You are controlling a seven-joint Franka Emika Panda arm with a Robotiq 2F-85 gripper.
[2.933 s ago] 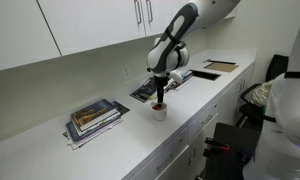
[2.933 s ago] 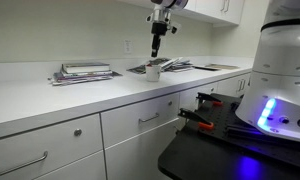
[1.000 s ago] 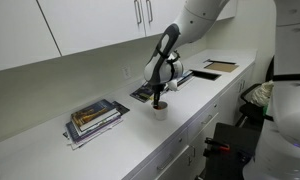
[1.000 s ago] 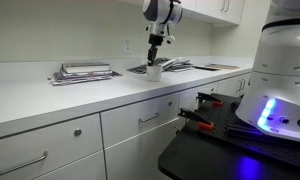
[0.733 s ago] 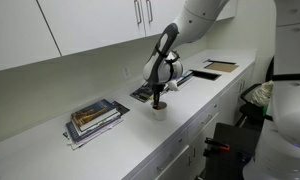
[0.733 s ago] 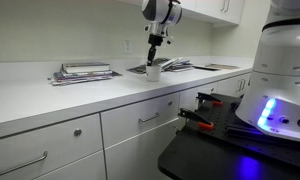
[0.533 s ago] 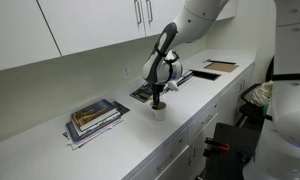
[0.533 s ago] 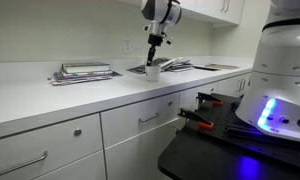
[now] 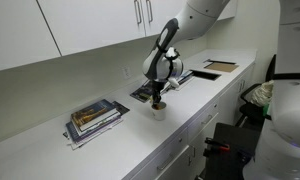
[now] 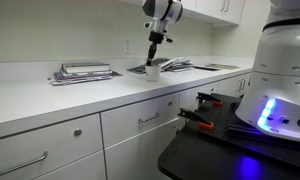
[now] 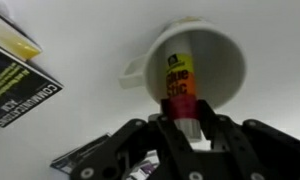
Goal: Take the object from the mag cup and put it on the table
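Note:
In the wrist view the white mag cup (image 11: 218, 62) lies right below the camera, with the object (image 11: 177, 78), a small stick with a yellow-and-red label and a red end, standing in it. My gripper (image 11: 188, 125) is shut on the object's red end, one finger (image 11: 168, 128) on each side. In both exterior views the gripper (image 9: 159, 99) (image 10: 153, 58) points down at a slight tilt into the cup (image 9: 159, 113) (image 10: 153, 73) on the white table (image 9: 110, 146) (image 10: 80, 96). The object is too small to make out there.
A stack of books (image 9: 93, 118) (image 10: 85, 72) lies on the counter beside the cup. Some loose magazines lie just behind the cup, a tray (image 9: 219, 67) further along. Wall cabinets hang above the counter.
The arm came down from above the cup into it, and within the last second the jaws shut on the object. The cup has not moved.

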